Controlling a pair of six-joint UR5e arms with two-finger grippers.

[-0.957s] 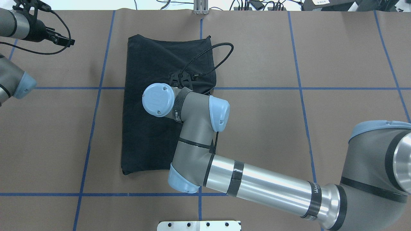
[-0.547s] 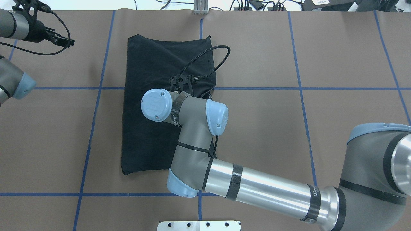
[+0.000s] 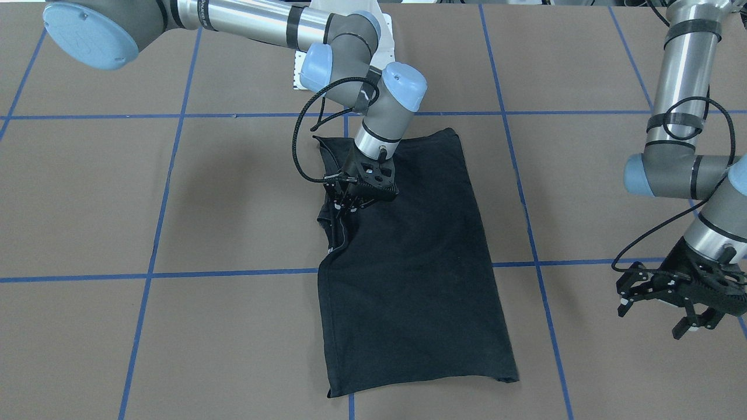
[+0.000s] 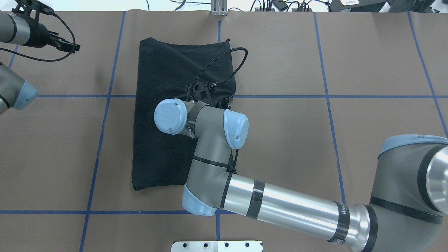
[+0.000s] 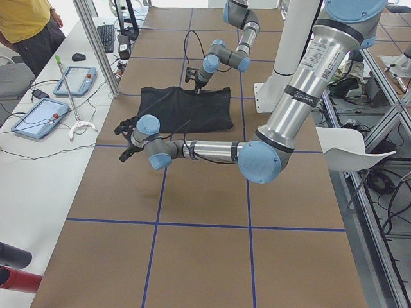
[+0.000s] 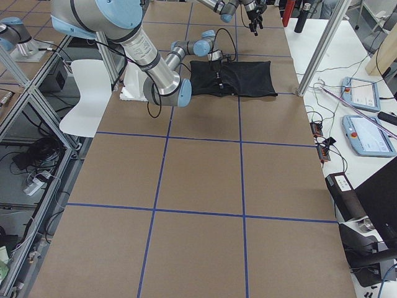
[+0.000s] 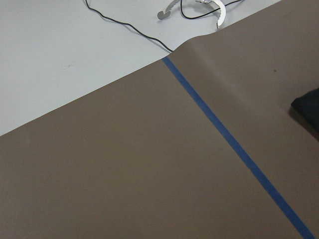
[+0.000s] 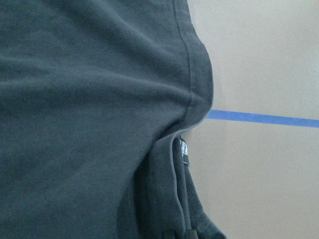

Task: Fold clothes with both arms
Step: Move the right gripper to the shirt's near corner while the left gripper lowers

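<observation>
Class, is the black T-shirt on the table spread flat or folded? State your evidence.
Folded: the T-shirt lies as a narrow rectangle, no sleeves showing, layers overlapping at one edge.

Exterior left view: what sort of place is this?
Likely a robotics lab workcell: an aluminium frame post, a teach pendant on the white side bench, and a blue tape grid on the brown table.

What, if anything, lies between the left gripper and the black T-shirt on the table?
Nothing visible does: only bare brown table covering crossed by blue tape lines separates the left gripper from the T-shirt.
</observation>
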